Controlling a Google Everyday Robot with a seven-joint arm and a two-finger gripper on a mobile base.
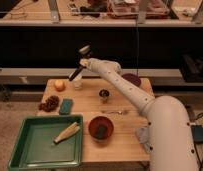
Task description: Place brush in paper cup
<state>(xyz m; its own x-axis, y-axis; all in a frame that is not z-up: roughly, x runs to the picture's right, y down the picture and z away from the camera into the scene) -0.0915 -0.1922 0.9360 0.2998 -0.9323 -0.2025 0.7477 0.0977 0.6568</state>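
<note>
The robot's claw (81,65) hangs above the far left part of a wooden table (120,145), clenched on the upper end of the brush (74,74). The brush is a slim dark stick that slants down and to the left from the claw. Its lower tip reaches the mouth of the paper cup (77,85), and it is unclear whether the tip is inside the cup or just above the rim. The small white paper cup stands upright near the table's back edge. Just to its left sits an orange (59,85), near but apart from the cup. The white arm (125,90) runs from the claw down and to the right to the robot's large rounded body at the table's right side. Below the arm, near the middle of the table, stands a small dark metal cup (104,95), with a silver spoon (115,112) lying in front of it. A dark red plate (132,78) lies at the back right, partly behind the arm. Toward the left front are a cluster of dark red fruit (49,103) and a teal block (66,106) beside it. Nearest the camera, a green tray (25,150) holds one pale long item (66,132), and a red bowl (100,127) sits to the tray's right.
</note>
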